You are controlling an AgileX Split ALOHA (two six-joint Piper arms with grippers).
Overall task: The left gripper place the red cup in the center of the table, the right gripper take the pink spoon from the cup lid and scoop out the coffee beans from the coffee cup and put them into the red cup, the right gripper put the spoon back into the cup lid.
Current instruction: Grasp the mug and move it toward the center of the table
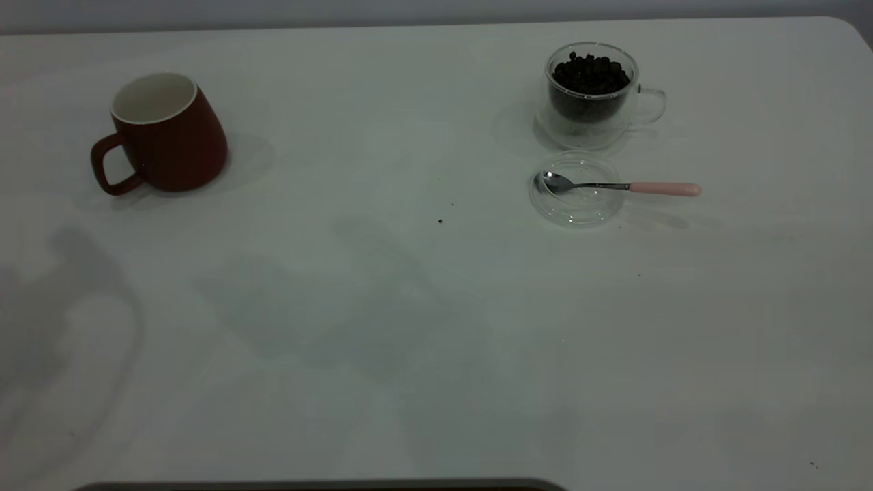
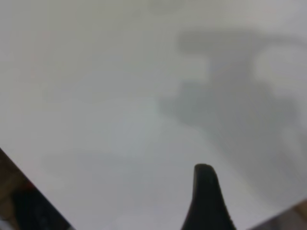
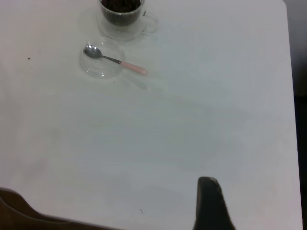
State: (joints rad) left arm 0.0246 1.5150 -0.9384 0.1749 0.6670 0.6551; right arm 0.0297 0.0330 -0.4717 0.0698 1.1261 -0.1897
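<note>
The red cup (image 1: 170, 136) stands upright at the table's far left, white inside, handle towards the front left. The glass coffee cup (image 1: 592, 95) holding dark coffee beans stands at the far right. In front of it lies the clear cup lid (image 1: 576, 204), with the spoon (image 1: 614, 185) resting bowl-down in it and its pink handle sticking out to the right. The right wrist view shows the coffee cup (image 3: 122, 12), lid (image 3: 98, 69) and spoon (image 3: 120, 62) far off. Neither arm appears in the exterior view. My left gripper (image 2: 206, 196) and right gripper (image 3: 208, 201) hang over bare table, holding nothing I can see.
A small dark speck (image 1: 440, 220) lies near the table's middle. The arms cast shadows on the near left and centre of the white table (image 1: 409, 341). A dark edge (image 1: 320, 485) runs along the front. The right wrist view shows the table's right edge (image 3: 291, 96).
</note>
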